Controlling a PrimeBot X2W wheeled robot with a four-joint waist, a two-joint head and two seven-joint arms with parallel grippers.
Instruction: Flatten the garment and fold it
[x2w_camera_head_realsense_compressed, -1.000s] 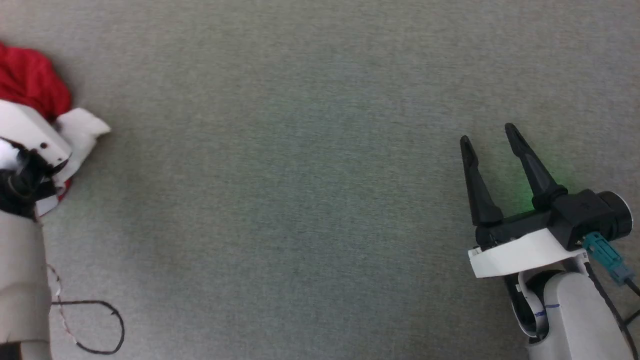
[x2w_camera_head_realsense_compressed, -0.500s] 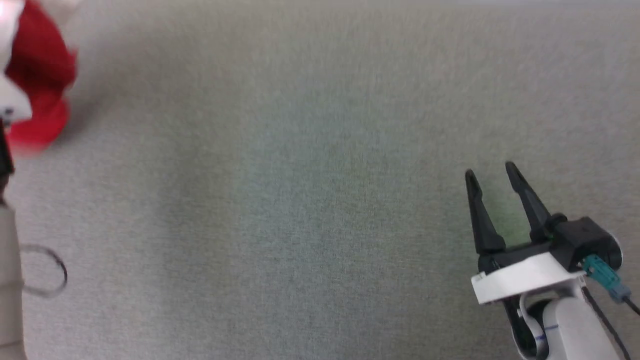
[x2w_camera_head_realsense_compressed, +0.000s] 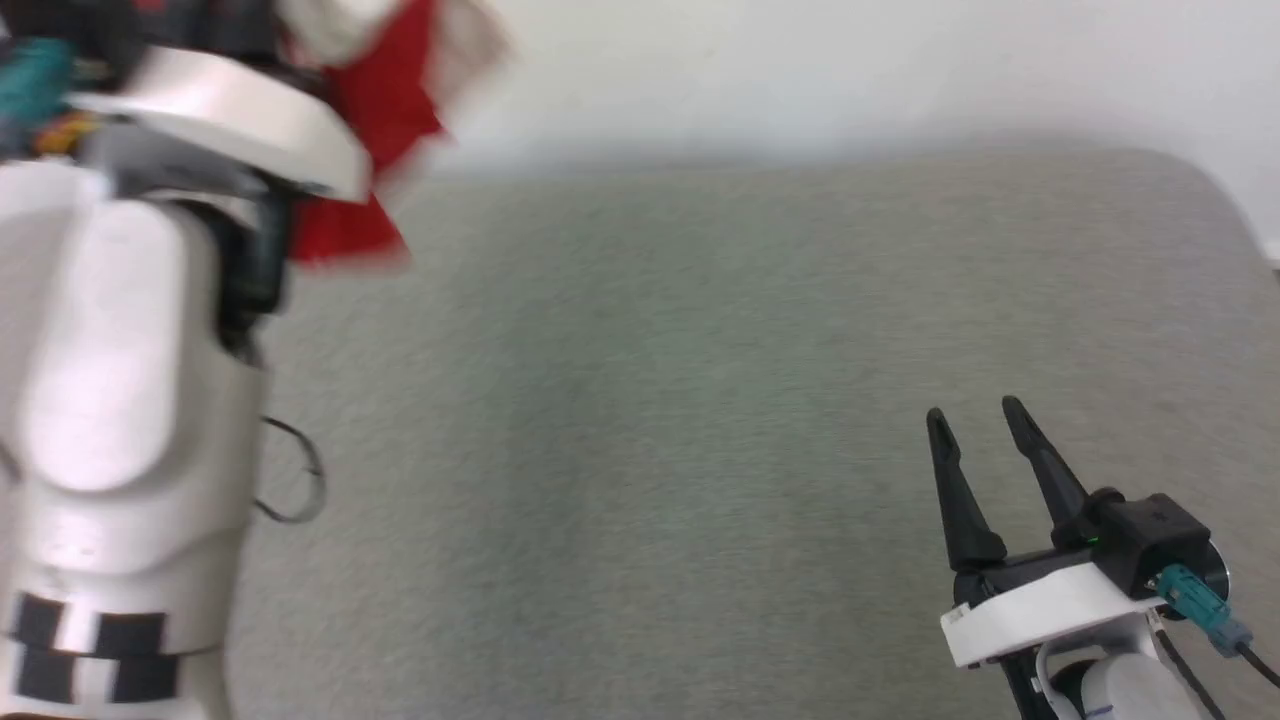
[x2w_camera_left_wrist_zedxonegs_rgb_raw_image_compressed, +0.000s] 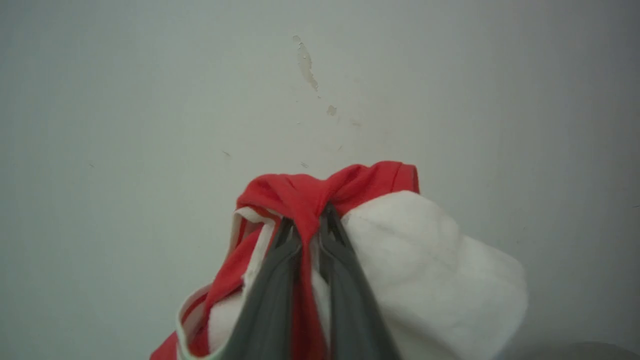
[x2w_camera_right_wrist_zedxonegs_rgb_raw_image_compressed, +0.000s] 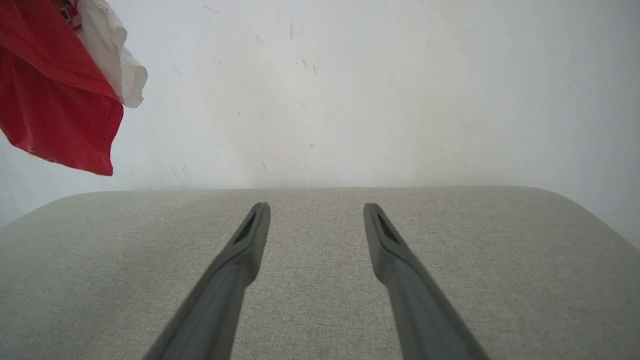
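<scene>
the left pincer (x2w_camera_left_wrist_zedxonegs_rgb_raw_image_compressed: 306, 222) is clamped on the bunched thin red-and-white jersey shirt (x2w_camera_left_wrist_zedxonegs_rgb_raw_image_compressed: 435, 265), hanging at eleven o'clock clear of the grey fabric-covered counter (x2w_camera_head_realsense_compressed: 700, 400); the right pincer (x2w_camera_head_realsense_compressed: 972, 410) gapes wide at five o'clock.

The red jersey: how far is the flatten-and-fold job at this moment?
Done: only the pickup. The left tool is shut on the bunched red and white jersey, which hangs clear of the grey padded surface. In hand: holding it up in the air. Left: laying it flat on that surface, then every fold. The right tool is open and holds nothing.
</scene>
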